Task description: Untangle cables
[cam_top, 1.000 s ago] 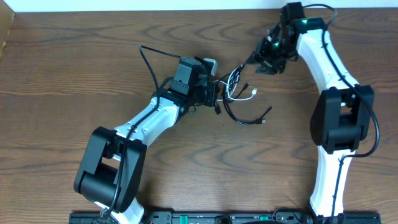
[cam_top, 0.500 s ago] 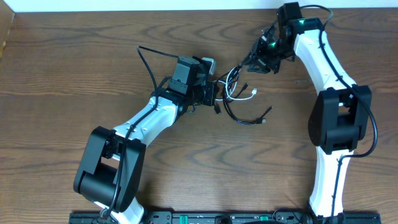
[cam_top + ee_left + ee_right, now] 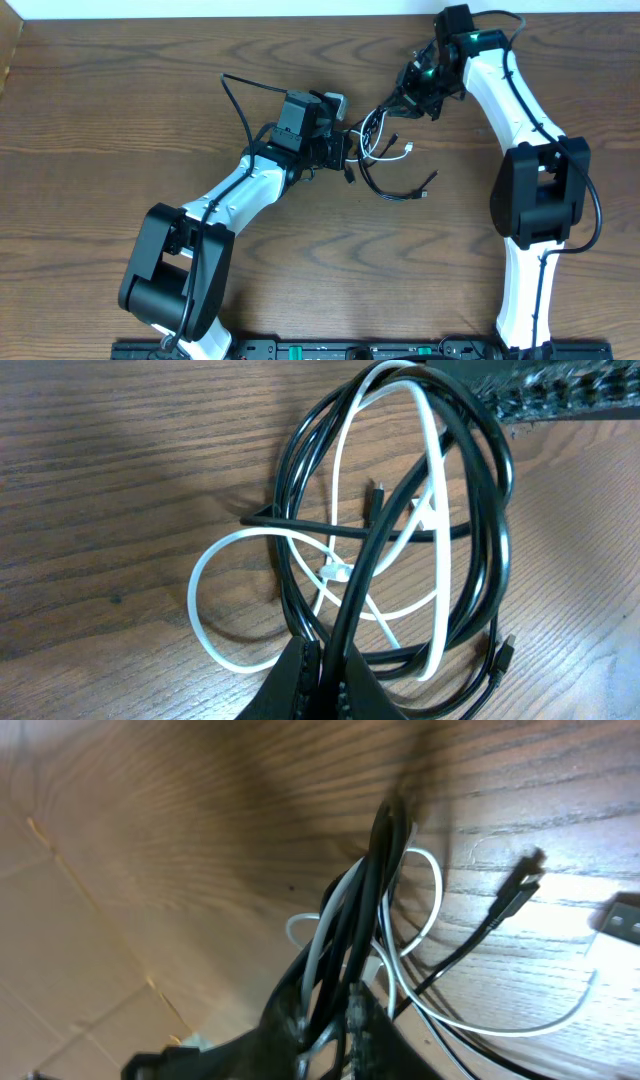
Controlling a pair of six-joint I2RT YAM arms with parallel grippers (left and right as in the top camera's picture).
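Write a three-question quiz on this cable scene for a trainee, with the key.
1. True or false: the white cable lies clear of the black cable, crossing it nowhere.
2. What do the jaws of the left gripper pinch? A) the black cable B) the white cable only C) nothing
3. Fill in: the jaws of the right gripper are shut on strands of ____ colours.

Key: 1 false; 2 A; 3 two (black and white).
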